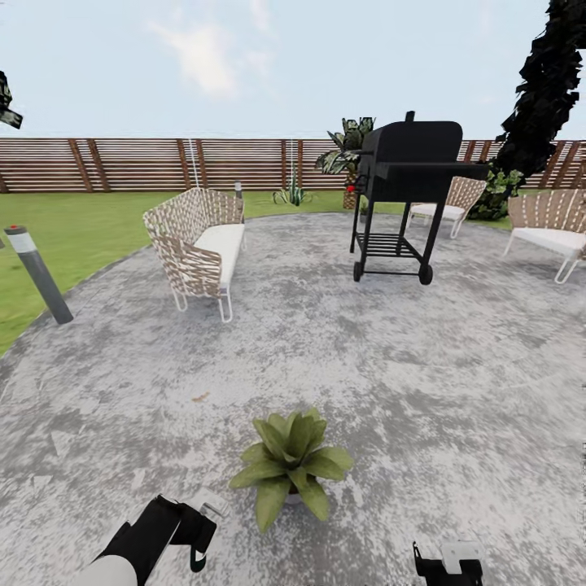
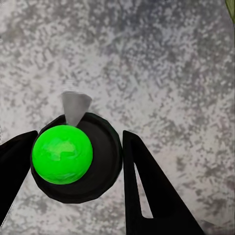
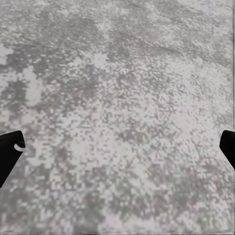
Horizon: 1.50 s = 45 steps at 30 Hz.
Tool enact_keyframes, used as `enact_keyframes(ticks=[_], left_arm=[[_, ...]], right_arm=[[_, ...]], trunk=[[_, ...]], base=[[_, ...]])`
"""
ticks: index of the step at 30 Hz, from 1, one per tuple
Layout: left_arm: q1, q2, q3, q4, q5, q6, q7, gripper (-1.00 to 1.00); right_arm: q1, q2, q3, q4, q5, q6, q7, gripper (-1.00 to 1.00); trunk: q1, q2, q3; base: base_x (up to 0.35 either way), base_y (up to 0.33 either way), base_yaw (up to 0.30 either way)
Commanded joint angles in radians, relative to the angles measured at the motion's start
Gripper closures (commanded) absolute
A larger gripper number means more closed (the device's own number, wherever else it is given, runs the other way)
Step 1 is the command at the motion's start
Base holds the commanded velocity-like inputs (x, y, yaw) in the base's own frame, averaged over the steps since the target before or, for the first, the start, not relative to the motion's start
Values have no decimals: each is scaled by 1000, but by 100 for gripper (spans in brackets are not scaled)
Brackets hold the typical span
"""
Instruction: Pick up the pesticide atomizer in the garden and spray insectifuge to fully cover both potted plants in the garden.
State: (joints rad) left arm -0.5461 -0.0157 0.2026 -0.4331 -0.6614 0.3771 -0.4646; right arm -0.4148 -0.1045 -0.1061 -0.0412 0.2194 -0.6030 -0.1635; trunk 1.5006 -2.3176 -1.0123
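With my left gripper (image 2: 78, 161) closed around the dark-bodied, green-topped pesticide atomizer (image 2: 76, 156) and the right gripper (image 3: 117, 147) wide open and empty, I should aim its nozzle at the green broad-leaved potted plant (image 1: 290, 462) near the grey paved patio's (image 1: 456, 391) near edge.

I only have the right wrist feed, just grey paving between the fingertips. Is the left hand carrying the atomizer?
Observer: Yes. The left hand is closed around the pesticide atomizer, a dark body with a bright green top.
Operator: Any potted plant nearby?
Observer: One potted plant sits on the patio straight ahead, between the two arms.
Operator: What about the right hand?
Observer: The right hand is open and empty, low at the head view's edge.
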Motion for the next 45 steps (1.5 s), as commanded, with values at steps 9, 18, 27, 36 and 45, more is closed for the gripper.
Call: enact_keyframes(ticks=[9,18,27,36,45], left_arm=[[0,0,8,-3,-9,5,-8,100],[1,0,8,-3,-9,5,-8,100],[1,1,8,-3,-9,6,-8,100],[32,4,4,-4,-92,7,-12,100],[26,13,8,-20,-130,15,-19,100]], right_arm=[[-1,0,-9,1,11,-3,-4,-100],[-1,0,-8,1,11,-3,-4,-100],[-1,0,-8,1,11,-3,-4,-100],[-1,0,-7,2,12,-3,-4,-100],[1,0,-7,2,12,-3,-4,-100]], trunk=[[0,0,-1],[0,0,-1],[0,0,-1],[0,0,-1],[0,0,-1]], base=[[-23,261,-128],[0,111,-55],[0,1,-286],[0,0,-56],[0,0,0]])
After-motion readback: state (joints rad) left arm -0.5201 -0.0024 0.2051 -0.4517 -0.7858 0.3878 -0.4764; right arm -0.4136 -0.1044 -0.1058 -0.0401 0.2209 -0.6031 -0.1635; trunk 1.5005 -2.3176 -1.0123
